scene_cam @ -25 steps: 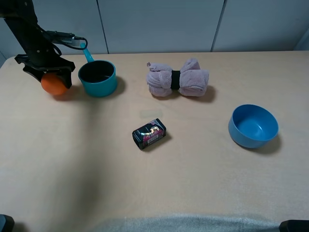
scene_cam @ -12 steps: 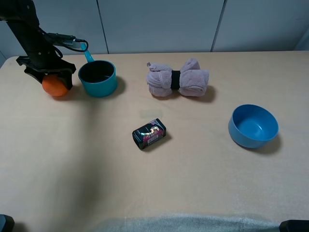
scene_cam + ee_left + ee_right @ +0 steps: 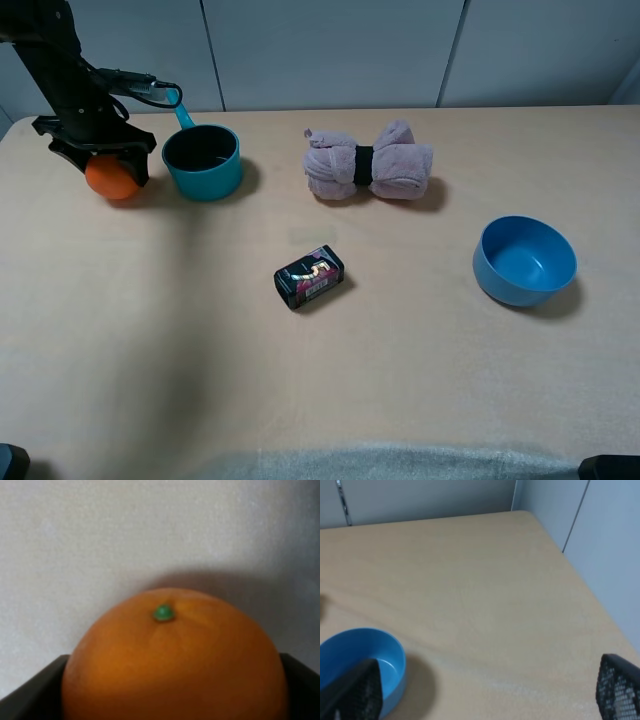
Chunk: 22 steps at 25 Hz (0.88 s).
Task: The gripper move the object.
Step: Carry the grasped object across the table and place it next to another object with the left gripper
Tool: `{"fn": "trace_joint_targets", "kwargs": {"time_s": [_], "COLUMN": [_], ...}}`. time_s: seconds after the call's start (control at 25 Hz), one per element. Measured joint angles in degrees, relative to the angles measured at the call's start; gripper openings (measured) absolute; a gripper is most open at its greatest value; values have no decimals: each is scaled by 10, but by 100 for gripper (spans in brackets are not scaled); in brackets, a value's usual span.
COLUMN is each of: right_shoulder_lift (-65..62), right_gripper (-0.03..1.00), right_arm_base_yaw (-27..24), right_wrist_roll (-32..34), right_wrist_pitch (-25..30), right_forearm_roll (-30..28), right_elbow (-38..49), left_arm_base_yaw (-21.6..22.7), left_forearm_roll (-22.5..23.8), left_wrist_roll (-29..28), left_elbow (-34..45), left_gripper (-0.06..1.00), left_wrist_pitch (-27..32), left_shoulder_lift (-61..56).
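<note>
Tan table (image 3: 330, 380); left pincer (image 3: 106, 162) pinches the orange ball (image 3: 110, 178); its green stem dot (image 3: 163, 613) shows only from the wrist.

Orange (image 3: 108, 178), pot (image 3: 205, 181), towel (image 3: 400, 165), box (image 3: 309, 277), bowl (image 3: 510, 292) (singles)

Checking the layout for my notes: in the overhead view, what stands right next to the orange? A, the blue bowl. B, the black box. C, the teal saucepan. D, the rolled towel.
C: the teal saucepan stands just beside the orange; the others lie well away.

orange (image 3: 175, 660) cropped at edge, blue bowl (image 3: 355, 645) cropped
</note>
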Motion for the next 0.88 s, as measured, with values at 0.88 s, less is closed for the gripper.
{"fn": "trace_joint_targets", "kwargs": {"time_s": [0.88], "right_shoulder_lift": [0], "right_gripper": [65], "right_arm_base_yaw": [0], "right_wrist_roll": [0], "right_wrist_pitch": [0], "right_forearm_roll": [0], "right_elbow": [0], "left_arm_base_yaw": [0], "left_forearm_roll": [1], "left_wrist_roll": [0], "left_elbow": [0], "left_gripper": [82], "left_wrist_pitch": [0], "left_shoulder_lift": [0]}}
